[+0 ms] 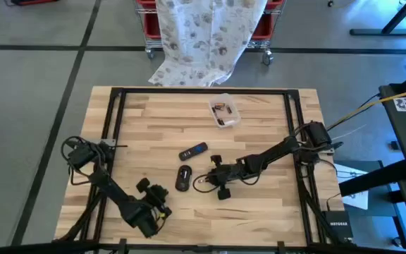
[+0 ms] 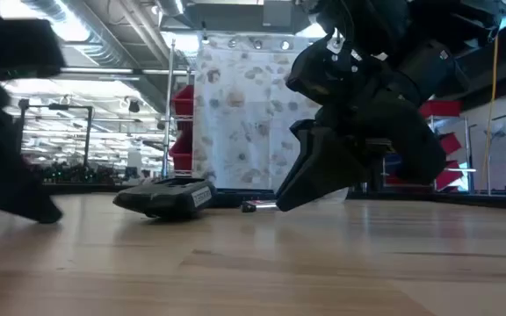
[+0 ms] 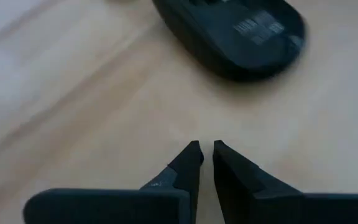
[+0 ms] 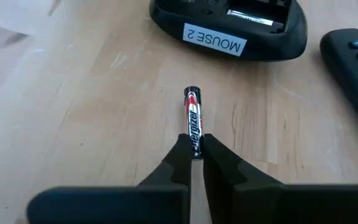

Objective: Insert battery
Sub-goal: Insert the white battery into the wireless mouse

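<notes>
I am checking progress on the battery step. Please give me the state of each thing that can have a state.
battery: lying on the table, one end pinched by the right gripper, not yet inserted
mouse: upside down, battery bay open, one cell already inside
left gripper: nearly shut, empty, near the mouse
plastic container: open, small items inside
remote: lying flat, untouched

Battery: black/red/silver AA-type cell, laid flat on the counter, one end pinched between right hand fingertips. Mouse: black, flipped underside-up, labelled "MOUSE 2", battery bay exposed, one cell already seated, located just beyond the battery tip.
</notes>
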Robot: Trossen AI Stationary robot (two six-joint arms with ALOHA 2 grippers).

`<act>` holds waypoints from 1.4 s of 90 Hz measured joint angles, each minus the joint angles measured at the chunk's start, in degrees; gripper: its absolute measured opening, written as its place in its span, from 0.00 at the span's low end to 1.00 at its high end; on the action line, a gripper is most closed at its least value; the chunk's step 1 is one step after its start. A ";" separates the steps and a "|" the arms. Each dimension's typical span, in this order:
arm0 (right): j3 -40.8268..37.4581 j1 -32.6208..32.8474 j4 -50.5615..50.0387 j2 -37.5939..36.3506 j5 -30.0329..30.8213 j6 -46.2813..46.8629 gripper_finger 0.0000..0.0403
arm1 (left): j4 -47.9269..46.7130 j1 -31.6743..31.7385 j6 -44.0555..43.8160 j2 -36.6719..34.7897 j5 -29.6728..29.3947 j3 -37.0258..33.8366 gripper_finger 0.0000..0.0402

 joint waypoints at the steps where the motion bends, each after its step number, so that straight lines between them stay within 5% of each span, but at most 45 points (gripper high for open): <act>1: 0.00 -0.01 0.00 0.00 0.00 0.00 0.00 | 0.11 0.20 0.13 0.00 -0.20 -0.18 0.07; 30: 0.02 -0.01 -0.26 -0.02 -0.04 0.85 0.00 | 15.51 4.43 18.43 0.13 -4.75 -1.90 0.07; 55: 0.07 -0.01 -0.28 -0.11 0.03 0.85 0.00 | 29.28 7.06 32.51 0.22 -1.27 -1.82 0.07; 110: 0.15 -0.01 -4.10 -0.13 -1.30 3.38 0.00 | 23.43 4.00 28.22 -2.38 3.37 -1.69 0.07; 126: 0.37 -0.03 -7.06 -0.46 -3.65 -8.16 0.00 | 20.37 2.88 26.47 -3.02 3.00 -1.71 0.07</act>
